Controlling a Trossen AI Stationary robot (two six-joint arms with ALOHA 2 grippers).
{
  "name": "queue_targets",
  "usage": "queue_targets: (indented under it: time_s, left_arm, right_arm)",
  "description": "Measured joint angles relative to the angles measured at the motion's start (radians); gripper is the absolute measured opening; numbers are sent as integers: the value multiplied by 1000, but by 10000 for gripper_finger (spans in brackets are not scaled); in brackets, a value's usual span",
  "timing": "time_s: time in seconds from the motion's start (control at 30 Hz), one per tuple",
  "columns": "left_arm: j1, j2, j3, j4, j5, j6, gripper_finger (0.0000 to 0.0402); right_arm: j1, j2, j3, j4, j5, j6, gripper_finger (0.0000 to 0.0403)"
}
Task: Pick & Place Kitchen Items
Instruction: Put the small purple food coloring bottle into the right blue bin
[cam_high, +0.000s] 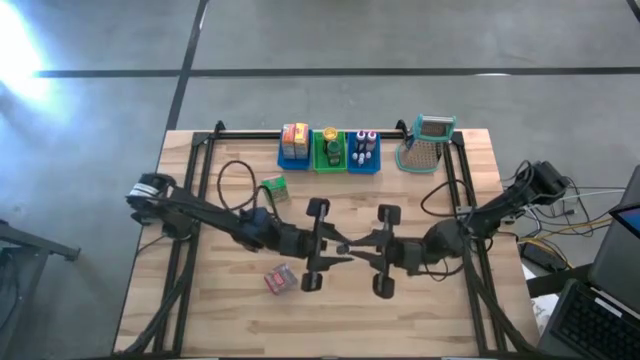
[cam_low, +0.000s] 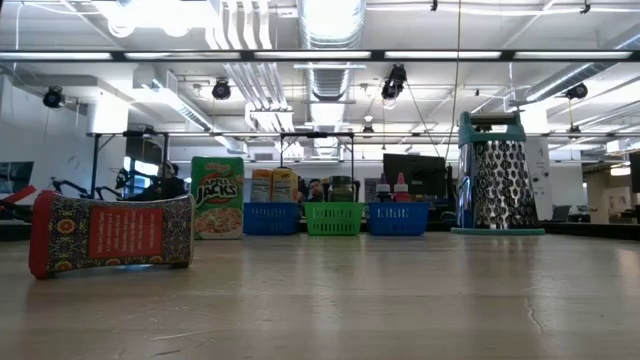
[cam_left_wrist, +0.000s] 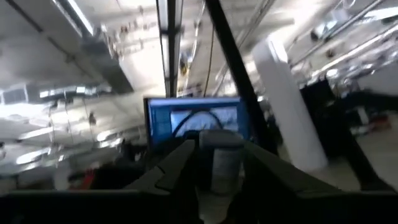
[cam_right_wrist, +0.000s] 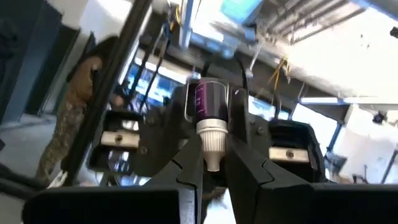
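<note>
Bottle (cam_right_wrist: 210, 106): purple, white cap, between both grippers
Right gripper (cam_right_wrist: 213, 163): fingers clamped on cap
Left gripper (cam_left_wrist: 216, 163): fingers narrow, around bottle body

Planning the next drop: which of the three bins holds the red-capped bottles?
The blue bin nearest the grater; the middle one is green, the far blue one holds boxes.

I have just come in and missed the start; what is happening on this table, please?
The two arms meet over the middle of the wooden table, passing a small purple bottle between them. The right gripper pinches its white cap end; the left gripper is at its other end, whether gripping is unclear. Three small bins at the far edge already hold some items. A green box and a red packet lie loose.
</note>
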Motion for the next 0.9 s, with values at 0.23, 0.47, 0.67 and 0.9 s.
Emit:
queue_targets:
  time_s: [0.23, 0.47, 0.67, 0.9]
  left_arm:
    - [-4, -150, 0, -403, -126, 1, 217]
    - [-14, -387, -17, -854, -272, -126, 242]
    - [-17, -515, -198, -829, -452, -186, 243]
    - [-17, -539, -506, -442, -494, -204, 243]
  right_arm:
    - [2, -58, -1, -215, 93, 64, 43]
    - [-10, -210, -1, -782, 250, 314, 40]
    - [-115, -310, 34, -1272, 309, 600, 36]
    - [-370, -259, 199, -1690, 196, 648, 35]
